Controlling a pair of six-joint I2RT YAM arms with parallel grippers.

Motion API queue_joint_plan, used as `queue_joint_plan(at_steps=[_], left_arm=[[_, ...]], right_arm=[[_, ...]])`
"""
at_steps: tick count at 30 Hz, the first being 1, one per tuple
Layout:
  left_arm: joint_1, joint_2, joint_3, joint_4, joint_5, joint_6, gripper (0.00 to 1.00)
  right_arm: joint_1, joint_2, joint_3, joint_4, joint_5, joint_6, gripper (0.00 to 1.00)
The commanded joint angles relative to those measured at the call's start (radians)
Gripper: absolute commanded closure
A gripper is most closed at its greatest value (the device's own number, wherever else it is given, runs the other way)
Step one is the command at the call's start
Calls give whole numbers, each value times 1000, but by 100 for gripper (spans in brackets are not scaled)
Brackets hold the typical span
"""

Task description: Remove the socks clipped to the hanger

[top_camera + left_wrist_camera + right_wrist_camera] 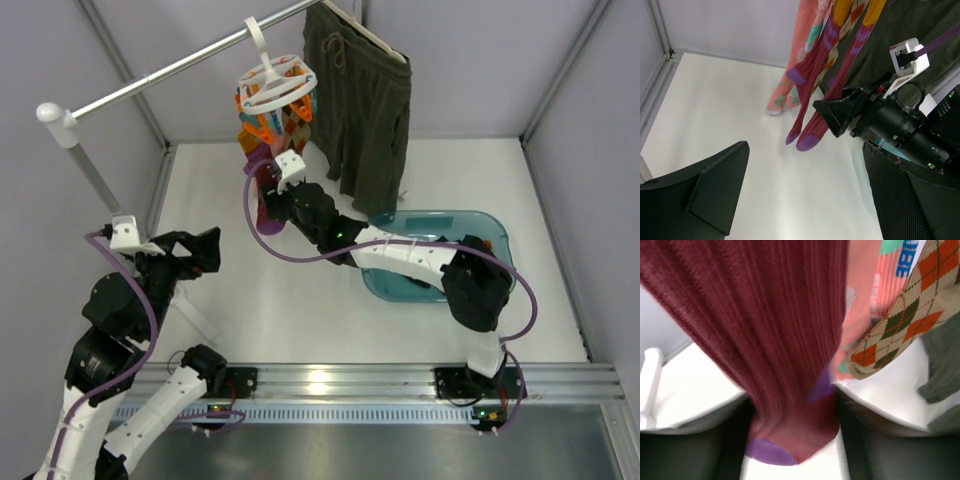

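Observation:
The white ring hanger (277, 82) with orange and teal pegs hangs from the rail. Socks hang below it: maroon ones with purple toes (812, 127), a pink one (787, 82) and a diamond-pattern one (900, 325). My right gripper (268, 198) reaches up under the hanger. In the right wrist view its jaws (792, 430) press on both sides of a maroon sock (775, 340) just above its purple toe. My left gripper (205, 250) is open and empty low on the left. In its own view (805, 200) it faces the sock toes from a distance.
Olive-green shorts (360, 100) hang on a slim hanger right of the ring hanger. A teal basin (478, 228) sits on the table under the right arm. The metal rail (160, 75) and its post (90, 170) stand at the left.

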Motion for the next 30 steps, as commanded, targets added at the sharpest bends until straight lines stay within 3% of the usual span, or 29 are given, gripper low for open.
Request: queue_joint_plan(at_steps=[1, 2, 3, 5, 10, 13, 18, 23, 28, 30], left_arm=[[1, 26, 11, 14, -1, 12, 2], [3, 41, 22, 12, 1, 10, 2], [1, 51, 30, 14, 8, 7, 2], [1, 71, 60, 14, 14, 4, 2], [3, 248, 188, 18, 47, -34, 2], [3, 392, 306, 43, 71, -39, 2], [4, 532, 421, 171, 116, -17, 2], [4, 672, 531, 190, 105, 1, 14], [4, 738, 556, 222, 111, 3, 20], [4, 756, 558, 239, 110, 10, 28]], right_arm=[[5, 3, 50, 115, 16, -25, 51], [5, -2, 45, 121, 18, -27, 63], [4, -7, 31, 124, 24, -30, 82], [2, -37, 4, 150, 36, -34, 100], [2, -140, -110, 178, 10, -42, 100], [-1, -224, -202, 184, -137, -50, 100], [-18, -359, -346, 157, -246, -16, 100], [-47, -465, -403, 120, -330, -4, 100], [-50, -520, -417, 89, -413, -2, 100], [-50, -533, -426, 91, -438, 1, 100]])
